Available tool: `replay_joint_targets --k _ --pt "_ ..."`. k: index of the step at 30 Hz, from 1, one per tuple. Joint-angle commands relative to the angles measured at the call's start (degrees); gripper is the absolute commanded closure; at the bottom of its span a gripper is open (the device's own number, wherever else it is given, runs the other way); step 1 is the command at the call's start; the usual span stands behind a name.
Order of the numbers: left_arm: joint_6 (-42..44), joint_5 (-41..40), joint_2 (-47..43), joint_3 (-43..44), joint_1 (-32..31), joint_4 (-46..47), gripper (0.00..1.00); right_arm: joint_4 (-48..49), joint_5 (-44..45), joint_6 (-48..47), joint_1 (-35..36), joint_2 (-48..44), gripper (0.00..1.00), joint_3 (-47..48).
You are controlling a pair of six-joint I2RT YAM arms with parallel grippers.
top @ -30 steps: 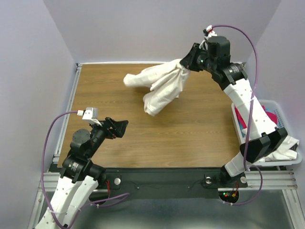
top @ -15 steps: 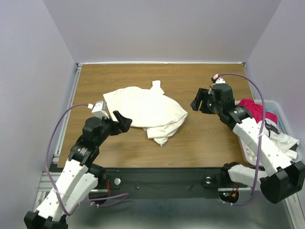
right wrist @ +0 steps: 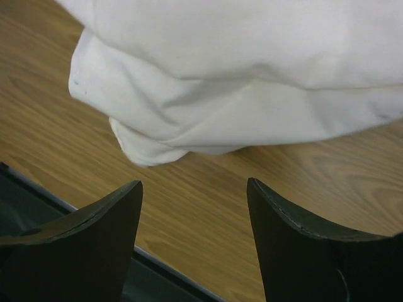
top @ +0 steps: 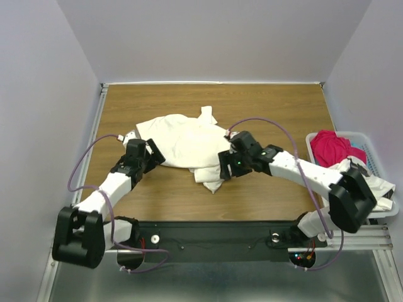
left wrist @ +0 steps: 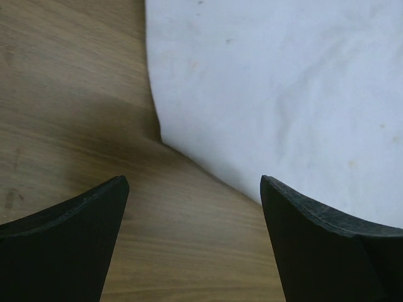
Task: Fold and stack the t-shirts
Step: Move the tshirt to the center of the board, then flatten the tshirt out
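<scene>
Crumpled in the centre of the top view, the plain off-white cotton t-shirt [top: 189, 145] lies bunched on the brown wooden table [top: 271, 107], its sleeves and neck lost in folds; the wrist views cut it off at their upper edges and show mostly cloth and wood grain. At the right edge, the magenta-red t-shirt [top: 332, 148] and the white t-shirt with dark markings [top: 368, 182] sit heaped in the white plastic slatted basket [top: 313, 139], partly hidden by the right arm.

Half a second ago the right gripper [top: 225, 168] was well right of the cloth, near the basket; it is now at the shirt's lower right corner, and the left gripper [top: 153, 153] has closed in on the left hem; the shirt has not shifted.

Both grippers stand wide and hold nothing; the left wrist view has the hem just ahead of the spread fingers [left wrist: 69, 220]; the right wrist view shows the table's near edge close below the folded corner. Bare wood lies open at upper right and lower centre.
</scene>
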Motion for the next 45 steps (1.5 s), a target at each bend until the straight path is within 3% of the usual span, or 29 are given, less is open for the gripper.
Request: replay_joint_targets --k 1,5,11,14,16,17,19,21,22,27,31,36,41,45 --pt "1.36 2.31 4.66 0.26 2.99 8.58 0.02 3.27 4.13 2.27 6.19 6.22 0.26 3.74" --pt "1.01 4.24 9.67 0.87 3.26 12.45 0.02 3.89 10.72 3.15 11.64 12.38 0.25 6.9" --pt "1.1 5.12 16.62 3.24 3.17 15.44 0.04 4.15 15.73 6.58 13.41 19.5 0.25 10.86" --pt "0.31 7.58 19.43 4.03 3.26 16.68 0.1 4.06 18.36 7.81 13.41 21.44 0.27 11.39" --pt "0.39 8.64 20.66 5.08 3.17 17.2 0.2 3.89 20.3 8.42 13.49 21.88 0.33 11.39" --pt "0.48 8.9 21.89 5.52 3.26 17.2 0.36 3.8 21.96 8.6 13.41 21.97 0.38 11.31" --pt "0.57 9.69 22.69 6.49 3.17 17.29 0.62 3.36 23.81 7.82 13.49 21.88 0.71 11.22" --pt "0.74 9.69 23.13 7.19 3.26 17.38 1.0 1.0 27.92 7.2 13.41 21.01 0.91 11.65" --pt "1.01 9.35 22.43 7.98 3.6 16.86 1.0 -1.62 29.78 6.24 13.41 20.48 0.99 11.92" --pt "4.69 6.1 15.58 11.58 6.85 12.91 1.0 -10.34 44.37 2.63 9.29 13.37 0.99 13.68" --pt "11.1 -0.32 9.69 19.91 8.7 4.65 1.0 -11.06 51.23 -0.62 1.73 0.37 0.99 14.81" --pt "12.0 -2.96 5.03 25.56 9.67 -0.54 1.0 -7.11 53.79 -4.22 -5.83 -6.94 0.99 15.0" --pt "12.52 -7.96 -2.09 30.57 9.67 -7.04 1.0 -4.55 57.13 -10.02 -6.02 -10.54 0.99 14.3" --pt "13.92 -10.78 -4.64 32.6 9.67 -11.27 1.0 -3.06 54.77 -13.1 -7.15 -11.08 0.99 14.03"
